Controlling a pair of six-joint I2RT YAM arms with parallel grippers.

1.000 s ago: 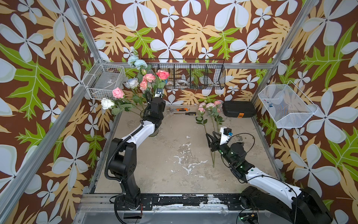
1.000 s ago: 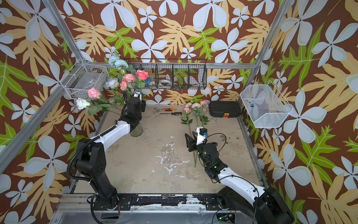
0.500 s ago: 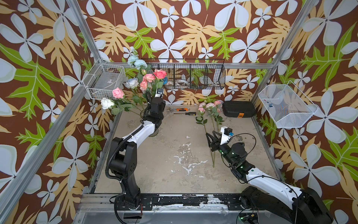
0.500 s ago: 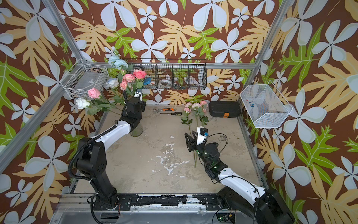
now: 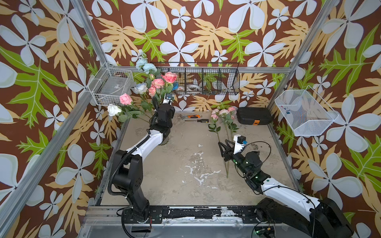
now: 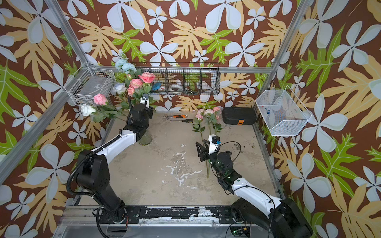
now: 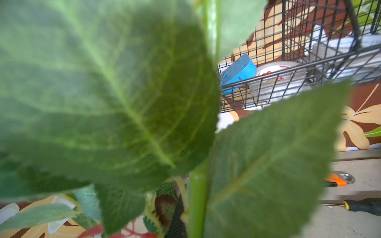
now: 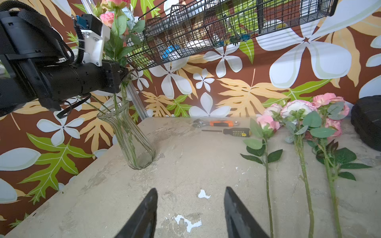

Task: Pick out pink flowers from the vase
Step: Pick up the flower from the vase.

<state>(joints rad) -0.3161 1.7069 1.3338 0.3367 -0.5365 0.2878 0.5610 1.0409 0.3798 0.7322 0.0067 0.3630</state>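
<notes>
The clear ribbed vase (image 8: 132,140) stands at the table's back left, partly behind my left arm in both top views (image 6: 145,140). It holds pink flowers (image 5: 170,77) (image 5: 125,99) together with white roses (image 5: 113,109) and pale blue blooms (image 5: 145,66). Just above the vase rim, my left gripper (image 8: 123,79) is shut on a pink flower's green stem (image 7: 196,206); big leaves fill the left wrist view. Three pink flowers (image 5: 223,113) (image 8: 296,107) lie on the table at the back right. My right gripper (image 8: 190,189) (image 5: 222,142) hovers open and empty beside their stems.
A black wire basket (image 5: 198,82) with tape rolls hangs on the back wall, close to the bouquet. A white wire basket (image 5: 112,86) is on the left wall and a white mesh basket (image 5: 303,112) on the right. An orange wrench (image 5: 192,116), a screwdriver (image 5: 198,121) and a black case (image 5: 253,116) lie along the back edge.
My left gripper has closed on a stem above the vase, and the coral-pink blooms shifted slightly. The right arm has stayed where it was.
</notes>
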